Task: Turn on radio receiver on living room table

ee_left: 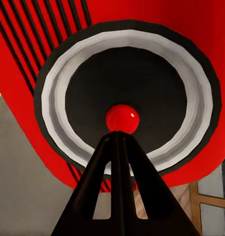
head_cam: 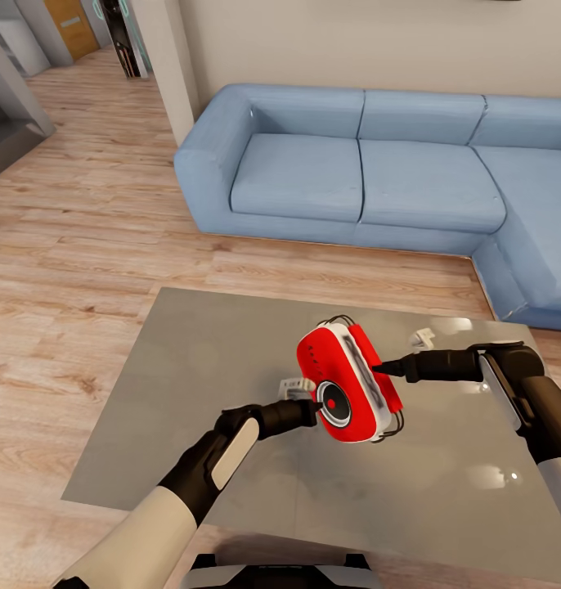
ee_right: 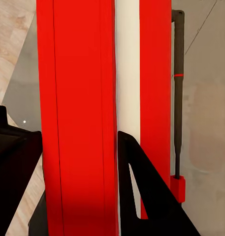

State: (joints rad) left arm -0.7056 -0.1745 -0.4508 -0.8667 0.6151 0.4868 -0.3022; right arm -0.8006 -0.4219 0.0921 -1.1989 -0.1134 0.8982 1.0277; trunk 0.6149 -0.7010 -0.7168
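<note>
**Radio held above the table, dial under the left fingertips**

From my head camera I count one sofa (head_cam: 370,176), blue and L-shaped, along the far wall, with bare plank floor (head_cam: 76,245) between it and the one grey table (head_cam: 199,384). The table's near, left and far edges all show, and open top lies on every side of the arms.

There is one radio receiver (head_cam: 350,380), red with white trim, tilted and lifted off the tabletop near its middle. I have two grippers on it. The right gripper (head_cam: 379,370) comes in from the right, its fingers (ee_right: 142,196) spread either side of the radio's edge, gripping it. The left gripper (head_cam: 316,404) is pressed together to a point; its fingertips (ee_left: 117,147) sit at the red centre of the one round dial (ee_left: 122,118), holding nothing.
</note>
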